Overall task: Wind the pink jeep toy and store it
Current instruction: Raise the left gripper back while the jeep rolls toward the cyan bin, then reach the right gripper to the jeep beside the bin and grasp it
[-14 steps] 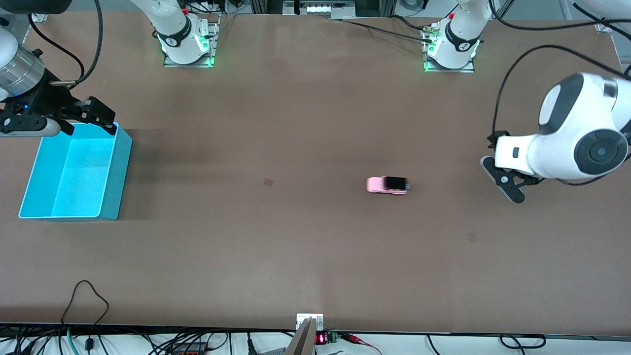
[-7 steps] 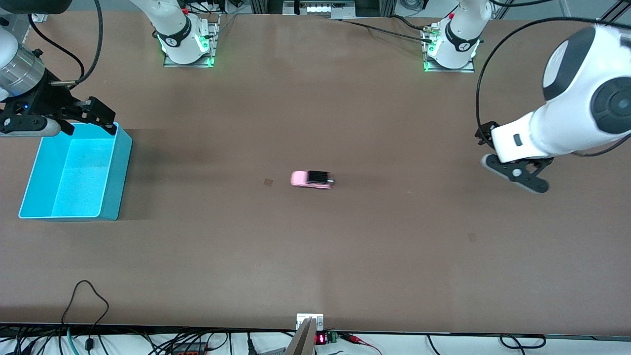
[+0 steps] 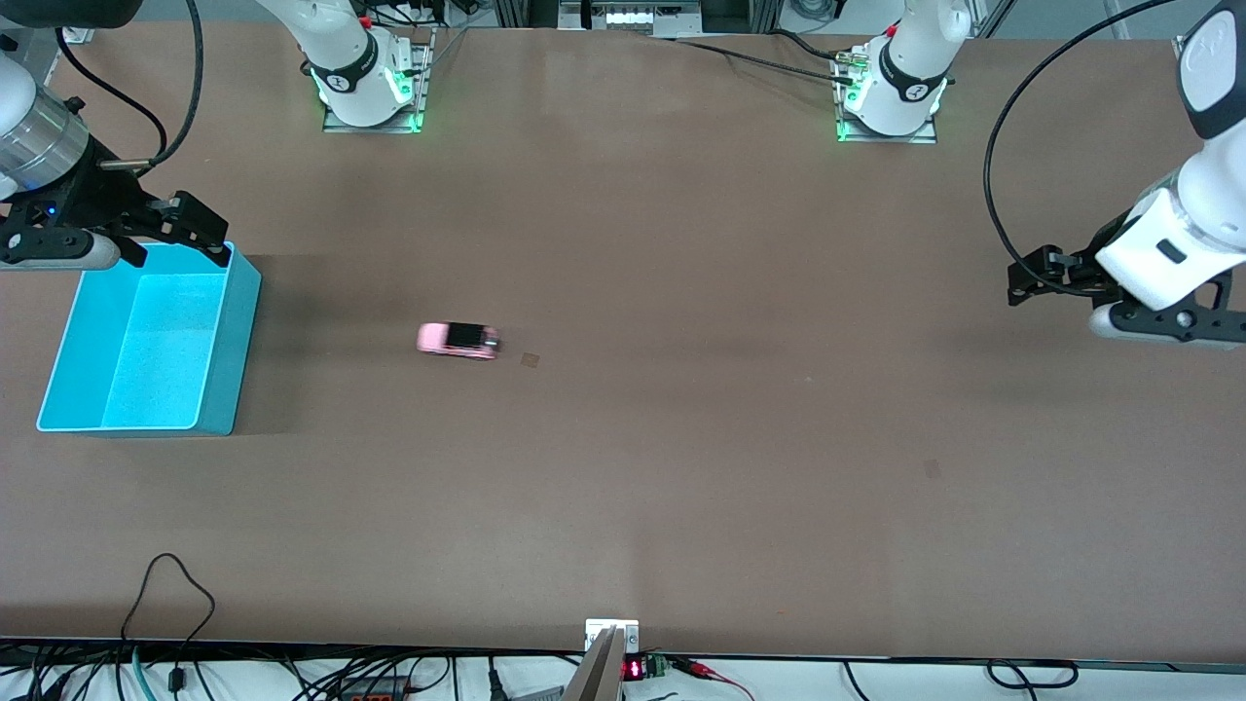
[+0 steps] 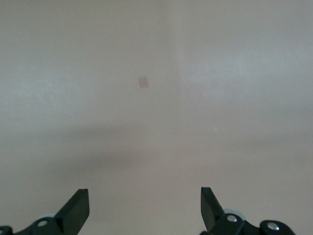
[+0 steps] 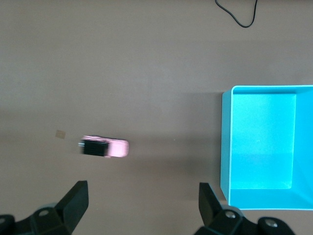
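Note:
The pink jeep toy (image 3: 458,340) stands alone on the brown table, between the table's middle and the blue bin (image 3: 234,336). It also shows in the right wrist view (image 5: 104,147), blurred, with its pink nose toward the bin (image 5: 226,147). My right gripper (image 3: 183,243) hangs open and empty over the bin's rim nearest the arm bases; its open fingers frame bare table in its wrist view (image 5: 143,200). My left gripper (image 3: 1056,307) is open and empty above the table at the left arm's end, far from the jeep, over bare table (image 4: 144,205).
A small tape mark (image 3: 530,360) lies on the table just beside the jeep, toward the left arm's end. Another mark (image 3: 933,468) lies nearer the front camera. A black cable loop (image 3: 175,584) lies near the table's front edge.
The jeep has rolled across the table from near the left gripper toward the blue bin. The left arm has risen and drawn back toward its end. The right arm has not moved.

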### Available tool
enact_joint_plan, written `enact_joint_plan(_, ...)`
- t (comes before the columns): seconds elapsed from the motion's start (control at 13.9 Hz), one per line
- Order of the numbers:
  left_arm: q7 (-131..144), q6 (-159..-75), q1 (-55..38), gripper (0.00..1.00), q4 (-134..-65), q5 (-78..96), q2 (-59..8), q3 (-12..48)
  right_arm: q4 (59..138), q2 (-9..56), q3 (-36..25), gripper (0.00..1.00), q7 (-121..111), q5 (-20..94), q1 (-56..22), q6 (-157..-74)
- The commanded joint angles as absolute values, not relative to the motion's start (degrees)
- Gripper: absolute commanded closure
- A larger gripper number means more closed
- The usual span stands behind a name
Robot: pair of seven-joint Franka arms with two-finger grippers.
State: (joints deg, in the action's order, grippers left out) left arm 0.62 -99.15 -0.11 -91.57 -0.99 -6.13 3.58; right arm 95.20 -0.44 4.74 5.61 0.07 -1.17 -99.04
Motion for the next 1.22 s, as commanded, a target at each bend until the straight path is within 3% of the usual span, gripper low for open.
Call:
enact_joint_plan(0.0, 1.3, -105.0, -3.7, 0.00, -98.1, 0.2, -2.7, -1.8, 95.0, -0.5, 4.7, 0.00, 6.0, -0.1, -1.2, -98.9)
enact_joint_plan(0.29, -0.1, -96.7, -3.1, 0.00, -98.8, 0.0, -0.1, -1.4, 95.0, -0.4, 4.7, 0.00, 5.6, -0.1, -1.2, -98.6)
enact_joint_plan(0.86, -5.3, -96.5, -2.9, 0.00, -98.6, -1.0, 0.3, -0.9, 95.4, 1.8, 4.6, 0.00, -6.8, -0.1, -1.0, -94.0)
enact_joint_plan(1.15, -5.2, -96.3, -3.0, 0.00, -98.4, -1.0, 0.4, -0.7, 100.0, 2.3, 4.1, 0.00, -26.1, -0.1, 0.5, -97.0)
